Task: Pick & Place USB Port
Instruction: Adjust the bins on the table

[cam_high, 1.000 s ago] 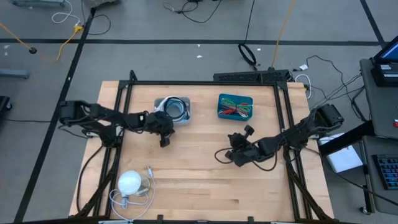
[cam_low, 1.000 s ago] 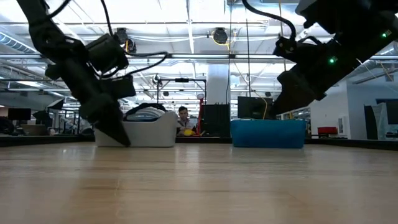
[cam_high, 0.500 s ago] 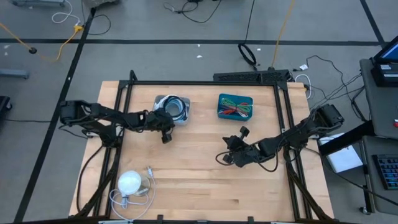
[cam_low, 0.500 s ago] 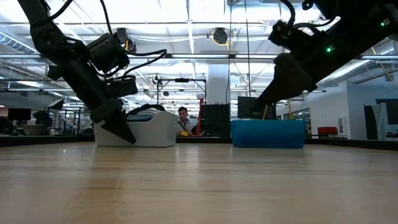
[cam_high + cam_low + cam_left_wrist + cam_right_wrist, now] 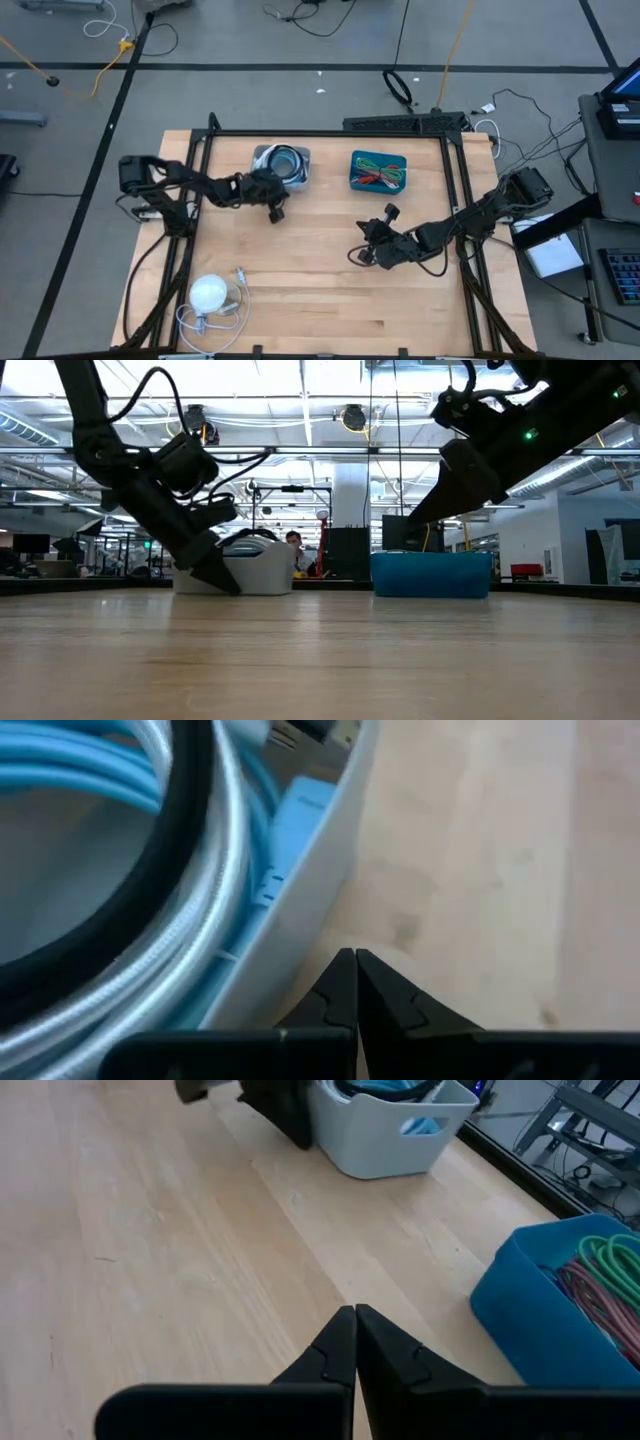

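A white bin [image 5: 283, 164] holding coiled blue, white and black cables [image 5: 130, 850] stands on the table at the far middle. My left gripper [image 5: 277, 210] is shut, low at the bin's near side; it also shows in the low view [image 5: 228, 584] and the left wrist view [image 5: 355, 956]. My right gripper [image 5: 366, 254] is shut and empty, raised above the table's right middle [image 5: 355, 1312]. A white round object with a white cord [image 5: 210, 292] lies at the near left. My left gripper lies with the outer side of one shut finger [image 5: 325, 995] against the white bin's outer wall [image 5: 300, 955], low on its near side. The fingers slant down from the table's left. The bin stands upright on the table.
A blue bin [image 5: 378, 170] of coloured cables stands right of the white bin, also in the right wrist view [image 5: 560, 1290]. A black frame [image 5: 330, 133] runs around the table's far and side edges. Bare wood lies between the two grippers.
My left gripper has gone toward the table's right and a little toward its far edge, staying shut. The white bin has slid a little the same way, still upright. My right gripper has risen a little and shifted slightly toward the left.
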`<state>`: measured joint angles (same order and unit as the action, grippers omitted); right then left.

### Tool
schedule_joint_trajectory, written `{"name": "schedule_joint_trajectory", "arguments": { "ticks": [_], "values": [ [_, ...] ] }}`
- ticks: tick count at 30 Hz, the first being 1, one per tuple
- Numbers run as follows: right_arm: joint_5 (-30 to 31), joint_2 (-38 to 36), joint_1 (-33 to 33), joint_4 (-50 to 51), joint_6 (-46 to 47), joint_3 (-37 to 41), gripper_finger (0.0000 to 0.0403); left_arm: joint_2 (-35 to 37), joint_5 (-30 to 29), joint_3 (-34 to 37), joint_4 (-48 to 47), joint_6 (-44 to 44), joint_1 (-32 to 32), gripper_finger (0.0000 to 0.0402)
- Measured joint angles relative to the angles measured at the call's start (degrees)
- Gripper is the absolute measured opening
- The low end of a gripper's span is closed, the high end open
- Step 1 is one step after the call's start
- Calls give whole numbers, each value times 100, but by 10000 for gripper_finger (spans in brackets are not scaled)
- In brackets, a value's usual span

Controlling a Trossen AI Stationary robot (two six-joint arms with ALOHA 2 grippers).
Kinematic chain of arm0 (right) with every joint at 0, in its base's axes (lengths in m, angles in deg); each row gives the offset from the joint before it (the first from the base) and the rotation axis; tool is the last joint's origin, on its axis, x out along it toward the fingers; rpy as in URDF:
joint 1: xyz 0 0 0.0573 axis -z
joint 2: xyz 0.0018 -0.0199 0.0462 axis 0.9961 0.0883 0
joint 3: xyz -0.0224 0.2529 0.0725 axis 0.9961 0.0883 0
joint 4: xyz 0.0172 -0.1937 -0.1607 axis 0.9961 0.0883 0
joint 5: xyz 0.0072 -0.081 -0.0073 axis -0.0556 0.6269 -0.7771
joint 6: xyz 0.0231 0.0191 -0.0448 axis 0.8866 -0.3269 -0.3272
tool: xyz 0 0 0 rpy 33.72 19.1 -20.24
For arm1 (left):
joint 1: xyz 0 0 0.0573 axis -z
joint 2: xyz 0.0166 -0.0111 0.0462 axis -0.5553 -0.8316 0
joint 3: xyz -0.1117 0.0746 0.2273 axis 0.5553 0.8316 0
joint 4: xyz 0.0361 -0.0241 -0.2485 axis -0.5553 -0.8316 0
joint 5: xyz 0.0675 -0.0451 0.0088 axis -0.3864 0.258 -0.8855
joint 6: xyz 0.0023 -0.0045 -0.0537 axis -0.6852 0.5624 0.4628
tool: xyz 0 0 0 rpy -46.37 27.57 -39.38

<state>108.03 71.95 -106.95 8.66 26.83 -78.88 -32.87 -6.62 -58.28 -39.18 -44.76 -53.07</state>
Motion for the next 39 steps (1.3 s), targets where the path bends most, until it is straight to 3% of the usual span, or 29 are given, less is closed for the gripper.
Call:
{"name": "schedule_joint_trajectory", "arguments": {
  "ticks": [16,25,31,39],
  "values": [
    [2,0,0,-9,-8,0,0,-33,288,-24,400,-18,-256,0],
    [-14,0,-59,-11,40,0,0,52,606,-54,477,67,102,0],
    [-14,0,-131,-23,51,-2,0,198,473,-94,475,69,357,0],
    [-11,0,-173,-36,107,-2,0,1108,-335,-87,-682,-39,544,0]
  ]
}}
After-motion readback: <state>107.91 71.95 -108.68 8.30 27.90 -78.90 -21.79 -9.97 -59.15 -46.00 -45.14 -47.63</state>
